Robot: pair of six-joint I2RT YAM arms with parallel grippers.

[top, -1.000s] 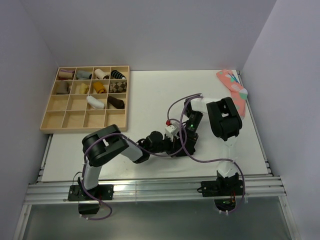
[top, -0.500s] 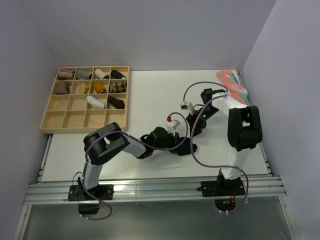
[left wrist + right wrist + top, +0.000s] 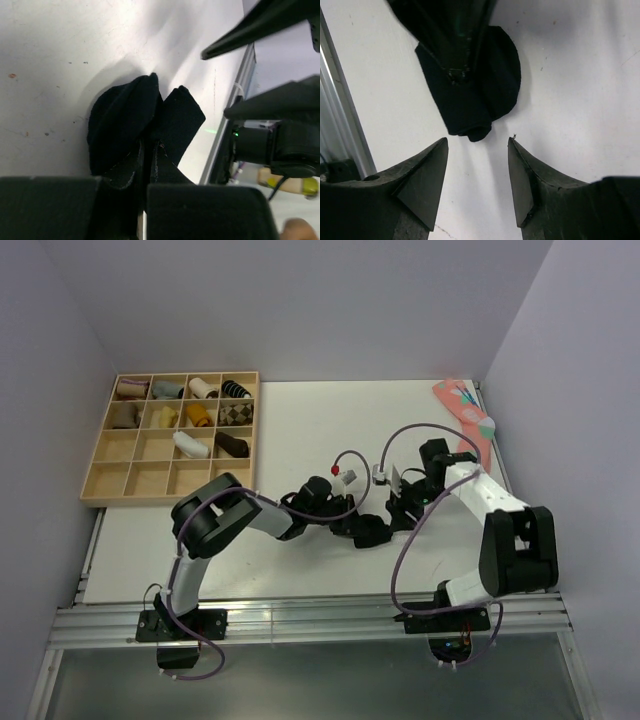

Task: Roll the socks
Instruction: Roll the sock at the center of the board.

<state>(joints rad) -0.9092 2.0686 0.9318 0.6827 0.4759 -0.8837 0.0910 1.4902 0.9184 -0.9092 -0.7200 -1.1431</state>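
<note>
Lying near the middle of the table point(image 3: 300, 430), closer to the near edge than the far one, the black sock point(image 3: 125, 125) is a bunched lump with one loose flap sticking out, not a neat bundle. Left end effector point(image 3: 147, 152) is pinched shut on its fabric. Right end effector point(image 3: 477, 141) hangs just beside the lump with fingers spread, holding nothing. My read is that rolling is partway: material gathered, but the flap wants tucking and tightening before it counts as rolled. A coral-pink sock point(image 3: 465, 412) lies flat by the far right edge, unrolled. Wooden tray point(image 3: 95, 465) at far left, well apart from the arms, has rolled socks in all four cells of its two farthest rows and in the right two cells of the third. The remaining cells are empty.
</note>
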